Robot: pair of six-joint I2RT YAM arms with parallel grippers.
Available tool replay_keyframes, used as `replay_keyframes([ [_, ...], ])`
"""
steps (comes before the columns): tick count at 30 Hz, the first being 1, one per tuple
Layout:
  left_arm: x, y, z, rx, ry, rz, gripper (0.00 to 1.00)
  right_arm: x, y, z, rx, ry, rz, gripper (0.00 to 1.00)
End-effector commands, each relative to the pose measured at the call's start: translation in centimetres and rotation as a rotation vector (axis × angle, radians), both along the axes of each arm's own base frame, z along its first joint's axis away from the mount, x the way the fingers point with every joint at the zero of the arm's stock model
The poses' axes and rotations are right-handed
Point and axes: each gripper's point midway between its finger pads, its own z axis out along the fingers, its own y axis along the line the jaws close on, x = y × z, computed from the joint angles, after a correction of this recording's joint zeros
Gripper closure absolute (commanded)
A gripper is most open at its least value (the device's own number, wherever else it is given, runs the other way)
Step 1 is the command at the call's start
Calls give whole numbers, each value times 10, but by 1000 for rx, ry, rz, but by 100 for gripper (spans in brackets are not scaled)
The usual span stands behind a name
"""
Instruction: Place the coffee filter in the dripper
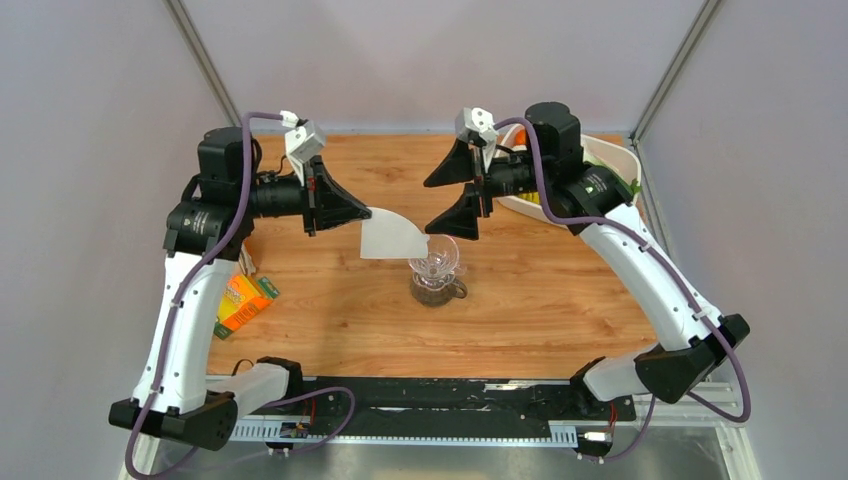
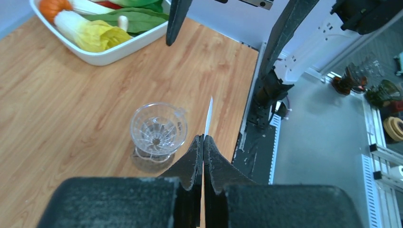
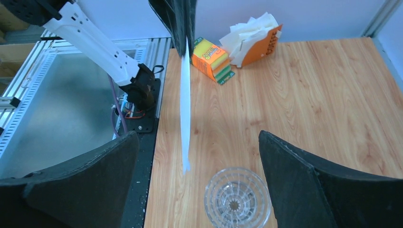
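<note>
Top view first: the white tray (image 1: 612,158) at the far right sits mostly behind the right arm (image 1: 640,260). Only parts of the rim and some vegetables peek out. On the left, the orange box (image 1: 243,300) is almost wholly in view beside the left arm (image 1: 188,305). The jug (image 1: 437,291) is largely masked by the dripper (image 1: 436,262) on top of it.

Left wrist camera now. The coffee filter (image 2: 208,116) shows edge-on, a bare white sliver. Its held end is lost between the fingers of the left gripper (image 2: 203,138). The tray is cropped by the top edge, and the clutter (image 2: 375,80) beyond the table is too blurred to name.

Right wrist camera: the dripper is sliced by the bottom edge. The lettering on the orange holder (image 3: 260,46) is too small to read.
</note>
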Motion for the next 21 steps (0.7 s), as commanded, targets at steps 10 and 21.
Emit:
replay_keyframes([
  [10,-1,-26,-8,12,15,-109,100,-44,51,-17,-18,51,197,7],
  [21,3,-25,0,29,-31,-103,100,-41,50,-50,-78,132,126,100],
])
